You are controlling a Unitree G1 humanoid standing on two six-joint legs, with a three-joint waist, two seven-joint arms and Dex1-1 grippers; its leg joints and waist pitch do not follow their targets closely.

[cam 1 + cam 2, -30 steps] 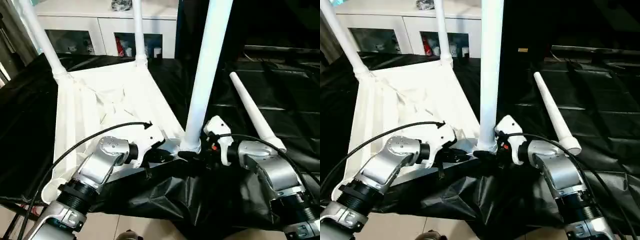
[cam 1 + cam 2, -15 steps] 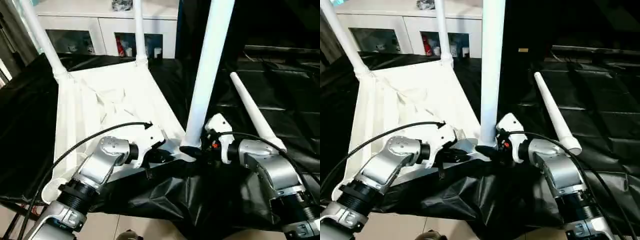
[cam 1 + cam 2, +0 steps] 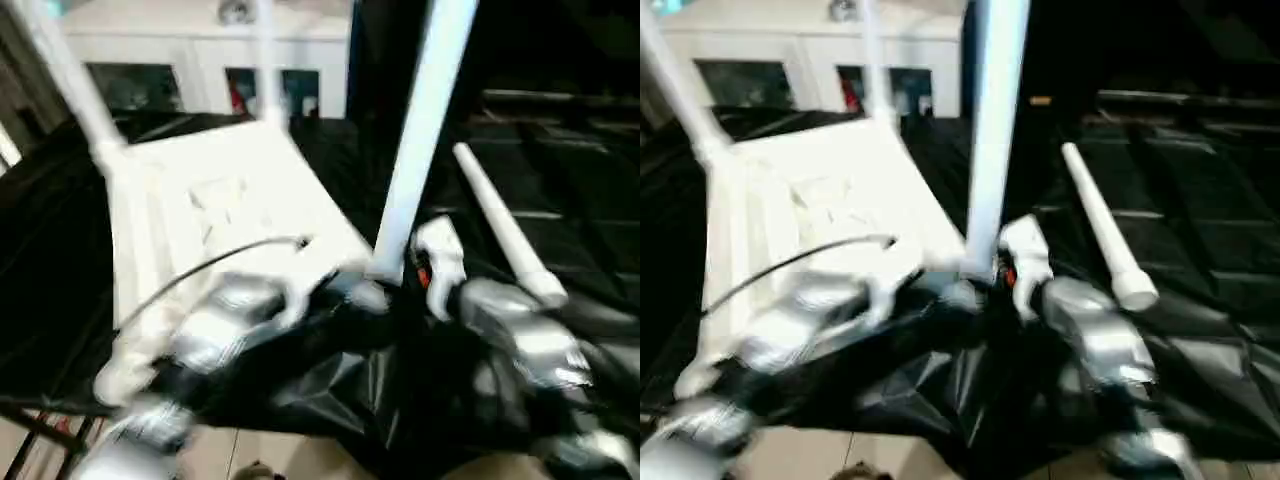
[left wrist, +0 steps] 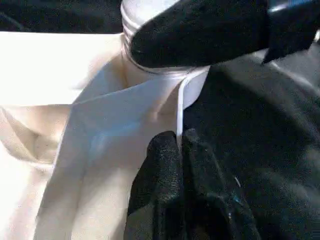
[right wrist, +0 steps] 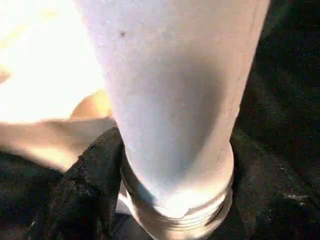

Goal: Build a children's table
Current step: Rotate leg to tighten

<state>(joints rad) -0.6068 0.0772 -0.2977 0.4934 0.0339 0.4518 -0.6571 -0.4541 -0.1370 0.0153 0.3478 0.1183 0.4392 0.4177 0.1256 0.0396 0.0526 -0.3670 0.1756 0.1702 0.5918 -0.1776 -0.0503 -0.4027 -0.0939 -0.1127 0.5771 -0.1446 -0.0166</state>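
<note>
Black cloth point(image 3: 560, 180) under upturned tabletop point(image 3: 220, 200)

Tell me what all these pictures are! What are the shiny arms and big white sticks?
The shiny arms belong to a robot building a little table. Two pictures come from its head, two from cameras on its wrists. The white tabletop lies upside down on a black cloth. Three white legs stand in its corners, and a spare leg lies beside it. The left tool pinches the tabletop's edge. The right tool is closed around the bottom of the nearest leg, by its corner.
</note>
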